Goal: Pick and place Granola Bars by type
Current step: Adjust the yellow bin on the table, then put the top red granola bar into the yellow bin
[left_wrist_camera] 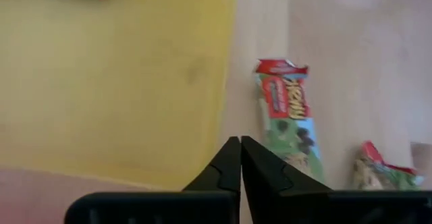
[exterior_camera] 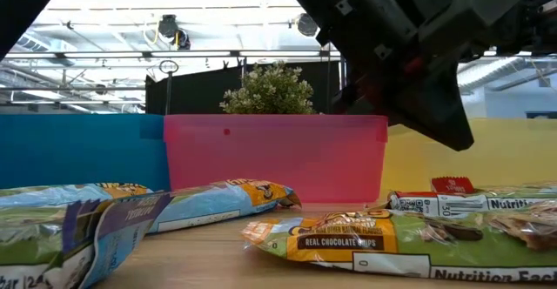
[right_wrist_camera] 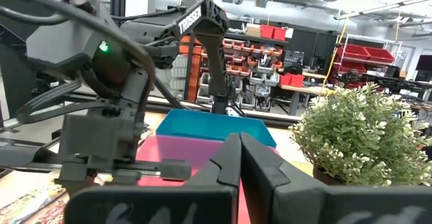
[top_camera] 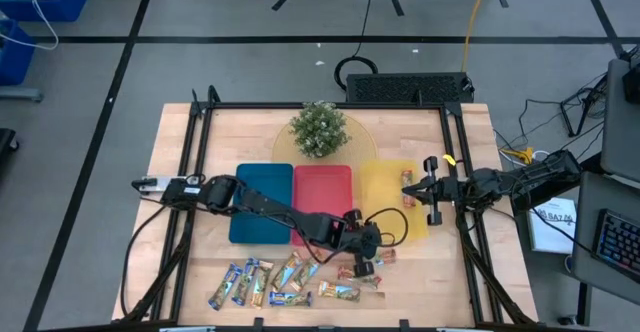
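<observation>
I've got the left gripper (top_camera: 366, 262) out over the bench (top_camera: 180, 172), at about five o'clock from the red tray (top_camera: 322, 194), and on its wrist feed the two fingers (left_wrist_camera: 229, 166) are pressed tip to tip with nothing between them. Just past those tips a red-green chewy bar (left_wrist_camera: 289, 119) lies flat on the wood, right beside the edge of the yellow tray (left_wrist_camera: 115, 89); a second red-green bar (left_wrist_camera: 378, 173) sits close by. From overhead those two bars (top_camera: 375, 259) are by the gripper, off the yellow tray's (top_camera: 385, 172) six o'clock corner. The rest of the granola bars (top_camera: 265, 282), blue-accented and orange-tan wrappers mixed, are spread along the bench's near edge, at six o'clock from the blue tray (top_camera: 262, 202) and the red one. At bench height I'm reading a chocolate-chip bar (exterior_camera: 348, 241) up front and a blue-wrapped one (exterior_camera: 218, 202) behind it, both lying loose before the pink wall of the red tray (exterior_camera: 274, 154). One red-wrapped bar (top_camera: 408, 202) already lies inside the yellow tray. My right gripper (top_camera: 410, 184) hangs at the yellow tray's three o'clock side, fingers (right_wrist_camera: 226, 163) closed together and empty. The potted plant (top_camera: 320, 129) stands at twelve o'clock behind the trays.
</observation>
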Motion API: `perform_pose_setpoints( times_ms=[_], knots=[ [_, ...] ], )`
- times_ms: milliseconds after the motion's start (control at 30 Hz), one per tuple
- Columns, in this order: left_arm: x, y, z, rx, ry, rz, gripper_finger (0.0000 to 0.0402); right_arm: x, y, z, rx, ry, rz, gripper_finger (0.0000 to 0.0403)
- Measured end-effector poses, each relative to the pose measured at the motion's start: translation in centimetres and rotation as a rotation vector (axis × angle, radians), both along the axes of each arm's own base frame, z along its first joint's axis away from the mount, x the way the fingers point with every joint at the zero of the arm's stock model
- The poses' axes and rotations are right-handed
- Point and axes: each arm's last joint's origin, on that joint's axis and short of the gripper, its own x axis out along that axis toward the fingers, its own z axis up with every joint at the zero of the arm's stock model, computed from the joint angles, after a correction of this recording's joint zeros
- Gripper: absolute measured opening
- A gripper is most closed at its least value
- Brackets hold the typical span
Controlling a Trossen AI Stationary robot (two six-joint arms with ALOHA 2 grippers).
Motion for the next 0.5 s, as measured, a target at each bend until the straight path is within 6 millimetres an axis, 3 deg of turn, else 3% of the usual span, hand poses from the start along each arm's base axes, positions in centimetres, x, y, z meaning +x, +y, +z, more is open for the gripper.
perform_pose_setpoints(
  times_ms=[200,500],
  knots=[
    [0.2,0.1,0.1,0.004,-0.005,-0.071,0.0025,0.0,0.0,0.0,0.0,0.002,0.0,0.0],
    [-0.6,-3.5,2.0,0.07,-0.027,-0.18,0.0026,0.0,0.0,0.0,-0.001,0.001,0.0,0.0]
  ],
)
